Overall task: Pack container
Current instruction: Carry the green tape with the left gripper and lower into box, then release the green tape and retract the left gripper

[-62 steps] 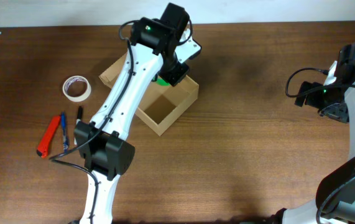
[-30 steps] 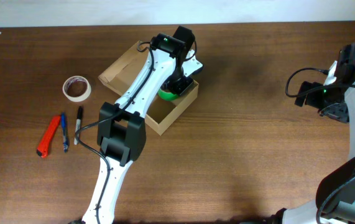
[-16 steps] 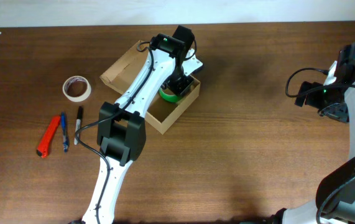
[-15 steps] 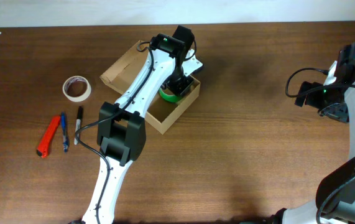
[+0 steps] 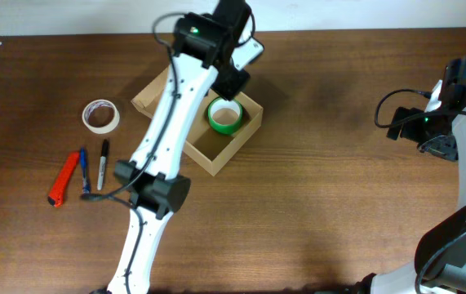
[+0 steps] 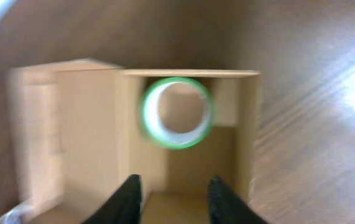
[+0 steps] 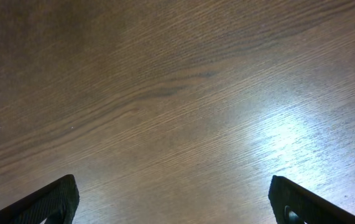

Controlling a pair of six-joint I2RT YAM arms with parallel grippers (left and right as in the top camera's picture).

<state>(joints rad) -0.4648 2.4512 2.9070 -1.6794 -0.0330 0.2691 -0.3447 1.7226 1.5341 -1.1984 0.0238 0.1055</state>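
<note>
Box [image 5: 202, 145] upper centre, green tape [image 6: 177, 144] lying inside. Left gripper [image 6: 174, 186] above it, parted, empty. Right gripper [image 7: 172, 190], far right, spread wide, empty.

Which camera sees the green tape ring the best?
The overhead view: the green tape roll is sharp and whole, lying inside the container. The left wrist view shows it bigger but blurry. The right wrist view misses it.

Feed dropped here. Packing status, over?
Left gripper open, empty, above container. Right gripper open, over table. Green tape roll inside container, lid flap open. Opening unobstructed.
</note>
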